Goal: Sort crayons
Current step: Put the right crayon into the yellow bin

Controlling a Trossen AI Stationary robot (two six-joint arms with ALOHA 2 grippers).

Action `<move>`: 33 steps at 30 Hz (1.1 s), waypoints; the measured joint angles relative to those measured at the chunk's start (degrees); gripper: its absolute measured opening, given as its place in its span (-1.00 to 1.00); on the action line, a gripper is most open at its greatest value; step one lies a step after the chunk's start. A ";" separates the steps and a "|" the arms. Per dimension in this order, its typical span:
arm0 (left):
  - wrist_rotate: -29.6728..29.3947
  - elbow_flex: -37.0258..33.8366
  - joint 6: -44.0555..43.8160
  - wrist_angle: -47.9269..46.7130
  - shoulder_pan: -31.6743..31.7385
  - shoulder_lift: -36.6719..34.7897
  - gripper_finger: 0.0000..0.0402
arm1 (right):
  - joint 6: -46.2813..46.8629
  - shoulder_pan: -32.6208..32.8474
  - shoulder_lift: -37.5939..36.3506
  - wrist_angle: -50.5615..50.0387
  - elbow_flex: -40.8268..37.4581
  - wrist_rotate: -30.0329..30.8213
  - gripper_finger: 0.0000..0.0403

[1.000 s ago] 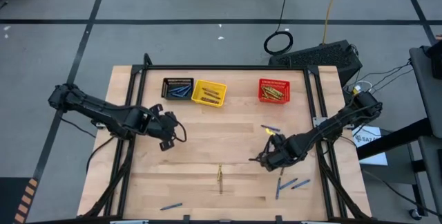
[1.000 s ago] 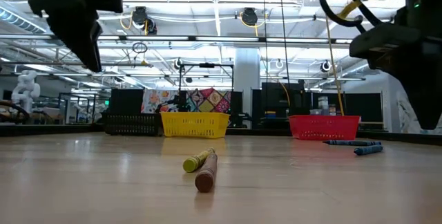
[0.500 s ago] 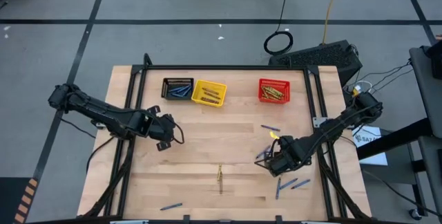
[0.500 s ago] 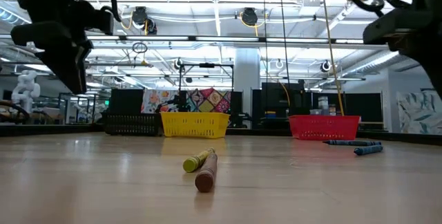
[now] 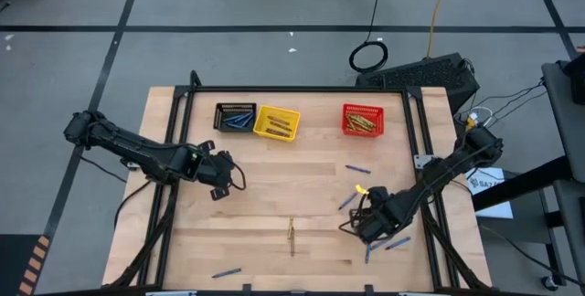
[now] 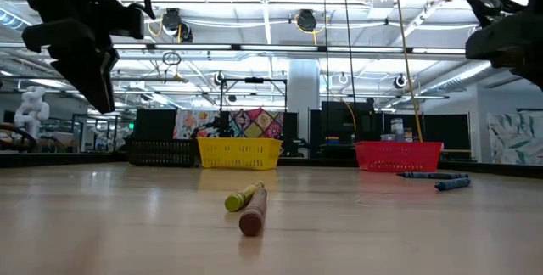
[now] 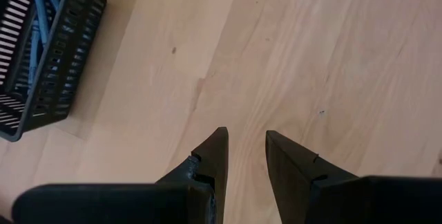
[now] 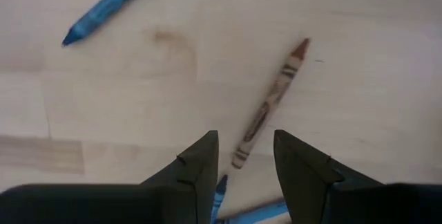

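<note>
On the table (image 5: pixel 274 195), nearest your front edge, you have one blue crayon (image 5: pixel 227 272) lying alone to the left. A little farther in, at mid-table, an olive-yellow crayon (image 6: pixel 242 196) and a brown crayon (image 6: pixel 254 211) lie side by side, touching.

Your right gripper (image 8: pixel 243 156) hangs low over the front right part of the table, its jaws apart and holding nothing. A tan-brown crayon (image 8: pixel 271 104) lies on the wood with its butt end right between the jaw tips. More blue crayons (image 5: pixel 391 240) sit just beside that gripper, and another blue one (image 5: pixel 357 169) lies farther back.

Your left gripper (image 7: pixel 245 156) hovers over bare wood on the left side, well apart from any loose crayon; its jaws stand slightly apart and empty.

Along the far edge you have three baskets: the black basket (image 5: pixel 235 116) holding blue crayons, the yellow basket (image 5: pixel 277 122) touching it, and the red basket (image 5: pixel 363 120) off to the right, with olive-yellow crayons inside.
</note>
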 joint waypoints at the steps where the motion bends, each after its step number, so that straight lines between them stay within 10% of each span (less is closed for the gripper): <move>1: 0.04 0.00 0.01 0.00 0.00 0.00 -0.52 | -0.95 0.01 0.06 0.63 0.00 0.10 -0.37; 33: 0.19 0.00 0.36 0.57 0.00 0.00 -0.52 | 5.16 -0.35 6.55 -0.12 0.74 2.82 -0.37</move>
